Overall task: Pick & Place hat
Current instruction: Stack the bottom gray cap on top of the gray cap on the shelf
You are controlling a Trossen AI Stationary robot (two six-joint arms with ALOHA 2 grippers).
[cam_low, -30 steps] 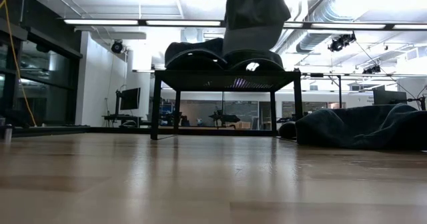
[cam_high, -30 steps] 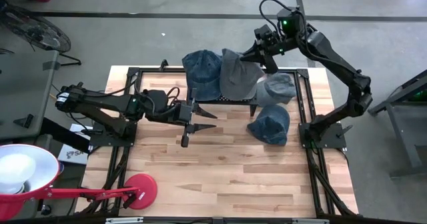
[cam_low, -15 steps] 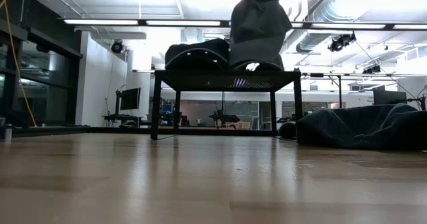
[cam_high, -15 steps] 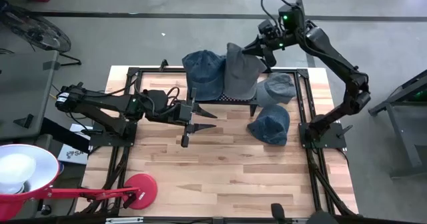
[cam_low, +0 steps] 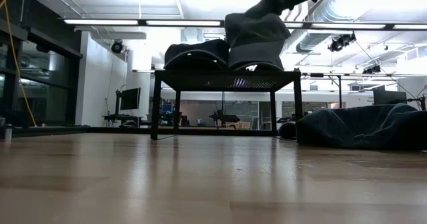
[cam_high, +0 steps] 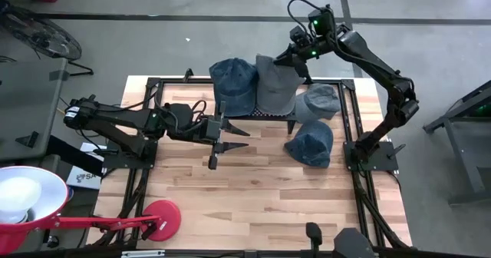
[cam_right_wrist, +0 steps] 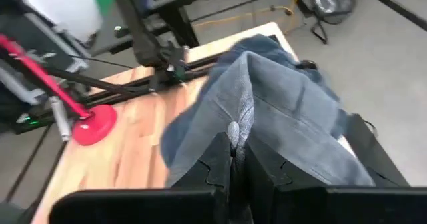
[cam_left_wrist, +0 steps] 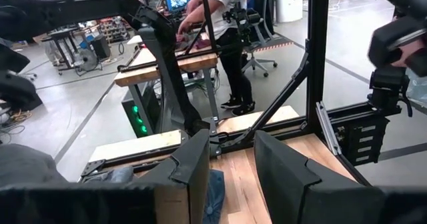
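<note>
Overhead, right pincer (cam_high: 295, 58) was clenched on the grey hat (cam_high: 275, 85), lowered onto the black rack (cam_low: 227, 77) beside a blue hat (cam_high: 232, 81). Left pincer (cam_high: 230, 135) hovered mid-desk, slightly parted, holding nothing.

Right claw (cam_high: 295, 58) clamped shut, lowered; left claw (cam_high: 230, 134) parted, higher

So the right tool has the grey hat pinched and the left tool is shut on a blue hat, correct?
Not quite. The left tool holds nothing: the left wrist view shows its fingers apart over bare table. The right tool does have the grey hat pinched.
</note>
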